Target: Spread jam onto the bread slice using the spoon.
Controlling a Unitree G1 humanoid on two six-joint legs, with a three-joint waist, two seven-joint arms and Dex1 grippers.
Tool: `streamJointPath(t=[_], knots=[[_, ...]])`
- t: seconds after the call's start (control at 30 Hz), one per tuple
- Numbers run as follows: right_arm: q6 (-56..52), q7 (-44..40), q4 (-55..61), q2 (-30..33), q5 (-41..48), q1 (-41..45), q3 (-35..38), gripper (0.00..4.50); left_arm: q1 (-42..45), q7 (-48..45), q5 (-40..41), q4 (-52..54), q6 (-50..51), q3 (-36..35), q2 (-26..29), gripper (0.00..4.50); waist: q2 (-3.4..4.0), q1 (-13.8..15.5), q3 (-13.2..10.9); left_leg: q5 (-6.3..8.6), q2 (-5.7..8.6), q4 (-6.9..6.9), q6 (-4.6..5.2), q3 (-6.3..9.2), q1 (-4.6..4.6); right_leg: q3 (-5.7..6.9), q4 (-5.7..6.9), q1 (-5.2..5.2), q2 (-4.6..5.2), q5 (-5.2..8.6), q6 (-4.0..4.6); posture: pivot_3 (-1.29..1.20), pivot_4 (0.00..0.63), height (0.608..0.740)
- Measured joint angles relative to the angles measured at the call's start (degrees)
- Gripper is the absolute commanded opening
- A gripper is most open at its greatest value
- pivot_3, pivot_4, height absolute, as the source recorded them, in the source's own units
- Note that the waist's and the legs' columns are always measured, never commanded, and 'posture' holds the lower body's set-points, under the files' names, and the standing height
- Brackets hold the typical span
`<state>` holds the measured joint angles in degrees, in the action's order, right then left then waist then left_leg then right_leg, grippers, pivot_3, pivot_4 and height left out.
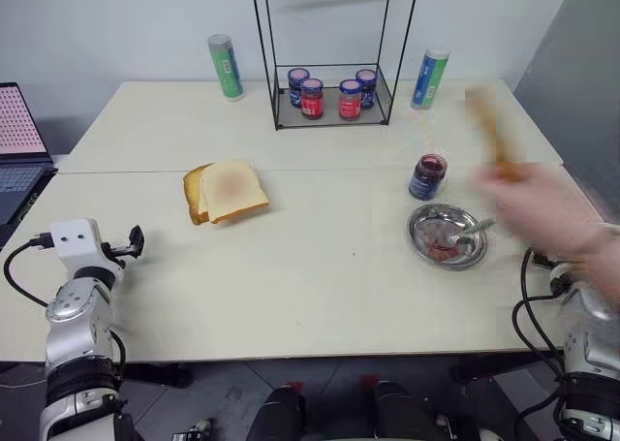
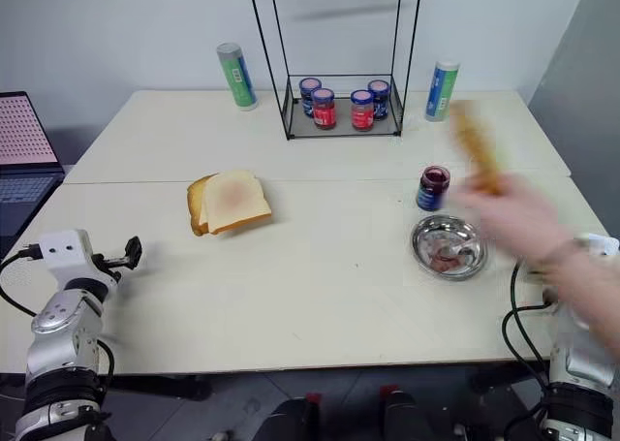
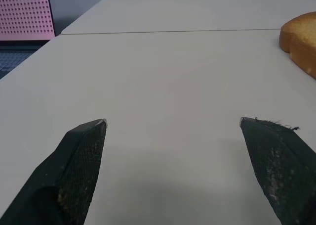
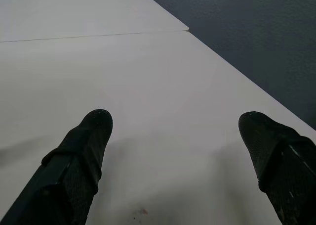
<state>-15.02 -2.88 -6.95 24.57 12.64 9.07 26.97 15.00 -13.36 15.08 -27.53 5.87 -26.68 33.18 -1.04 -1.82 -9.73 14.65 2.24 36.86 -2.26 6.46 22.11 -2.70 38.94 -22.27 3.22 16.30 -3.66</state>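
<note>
My left pincer (image 3: 173,131) and right pincer (image 4: 175,123) hover released over the bare table (image 1: 291,267). The bread slice (image 1: 232,191) lies atop a browner slice left of centre. The jam (image 1: 427,176) jar stands just behind the dish (image 1: 447,236) holding the spoon (image 1: 473,232); a person's blurred hand (image 1: 528,204) reaches above them.

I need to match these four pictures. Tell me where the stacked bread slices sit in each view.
Left eye view: pale cream bread slices, left of centre on the cream table.
Right eye view: left of centre too.
Left wrist view: tan crust at the edge, beyond the fingers.
Right wrist view: not in it.
Shared landmark: the table seam.
</note>
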Motion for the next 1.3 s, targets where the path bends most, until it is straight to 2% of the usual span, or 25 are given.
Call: streamJointPath(t=[0.2, 0.37, 0.5, 0.67, 0.9, 1.0, 1.07, 1.17, 1.3], knots=[[-1.0, -0.6, 1.8, 0.6, 0.1, 0.0, 0.0, 4.46, -1.5, -0.3, 0.3, 3.9, 2.8, 0.0, 0.3, 4.5, 0.0, 0.0, 0.0, 0.0, 0.0, -0.01, 0.0, -0.01, 0.0, 0.0, 0.0, -0.01, -0.01, 0.0, 0.0, 0.0, 0.15, 0.74], [-4.9, -5.2, 10.8, 4.1, 2.6, 2.5, -1.8, 4.46, -2.1, -5.6, 2.0, 11.9, 5.1, 0.0, 3.8, 4.5, 0.01, 0.0, 0.0, 0.0, -0.04, -0.01, 0.0, -0.01, 0.0, 0.0, -0.01, 0.0, -0.01, 0.0, 0.0, 0.0, 0.15, 0.74], [-14.8, -13.8, 21.3, 7.8, 11.3, 7.9, -7.4, 4.46, 0.2, -14.7, 3.3, 18.0, 8.5, 3.6, 9.4, 4.5, 0.02, -0.1, 0.0, 0.0, -0.04, -0.02, 0.0, 0.02, 0.01, 0.03, -0.05, 0.02, -0.04, 0.01, 0.01, 0.0, 0.15, 0.74], [-26.9, -23.0, 30.9, 8.8, 24.5, 12.5, -14.7, 4.46, 5.6, -25.4, 3.7, 21.1, 11.1, 13.0, 11.1, 4.5, 0.0, 0.2, 0.0, 0.01, -0.04, -0.03, 0.01, 0.16, 0.07, 0.16, -0.25, 0.14, -0.01, 0.01, 0.01, 0.0, 0.15, 0.74], [-33.3, -27.3, 31.7, 7.9, 29.9, 15.6, -21.4, 4.46, 13.3, -35.1, -1.1, 11.4, 8.3, 24.1, 10.9, 4.5, 0.0, 0.0, 0.0, 0.0, 0.04, 0.0, 0.01, 0.18, 0.26, 0.22, -0.18, -0.07, -0.08, 0.01, 0.01, 0.0, 0.15, 0.74], [-34.3, -28.5, 32.0, 6.1, 31.1, 16.8, -24.9, 4.46, 19.6, -37.5, -7.5, -0.6, 1.8, 29.2, 10.3, 4.5, 0.0, 0.0, -0.1, 0.0, 0.13, 0.03, 0.01, 0.42, 0.33, 0.31, -0.21, -0.09, -0.1, 0.01, 0.01, 0.0, 0.15, 0.74], [-34.2, -28.1, 32.1, 5.1, 30.7, 16.8, -26.2, 4.46, 21.9, -37.6, -9.4, -6.2, -0.8, 30.2, 9.6, 4.5, 0.0, 0.0, -0.1, 0.0, 0.12, 0.04, 0.01, 0.51, 0.34, 0.31, -0.18, -0.1, -0.08, 0.01, 0.01, 0.0, 0.15, 0.74], [-33.7, -27.2, 32.1, 4.9, 29.1, 16.6, -26.2, 4.5, 23.8, -38.4, -9.7, -11.4, -3.0, 30.0, 8.6, 4.06, -0.01, -0.1, -0.1, 0.0, 0.11, 0.08, 0.0, 0.62, 0.43, 0.32, -0.17, -0.17, -0.07, 0.01, 0.01, 0.0, 0.15, 0.74], [-33.1, -26.6, 32.0, 4.8, 28.5, 15.5, -26.1, 4.5, 25.7, -39.0, -9.1, -14.6, -3.6, 28.5, 7.8, 3.16, -0.01, -0.1, -0.1, -0.01, 0.1, 0.09, 0.0, 0.67, 0.53, 0.33, -0.09, -0.29, -0.06, 0.01, 0.01, 0.0, 0.15, 0.74]])
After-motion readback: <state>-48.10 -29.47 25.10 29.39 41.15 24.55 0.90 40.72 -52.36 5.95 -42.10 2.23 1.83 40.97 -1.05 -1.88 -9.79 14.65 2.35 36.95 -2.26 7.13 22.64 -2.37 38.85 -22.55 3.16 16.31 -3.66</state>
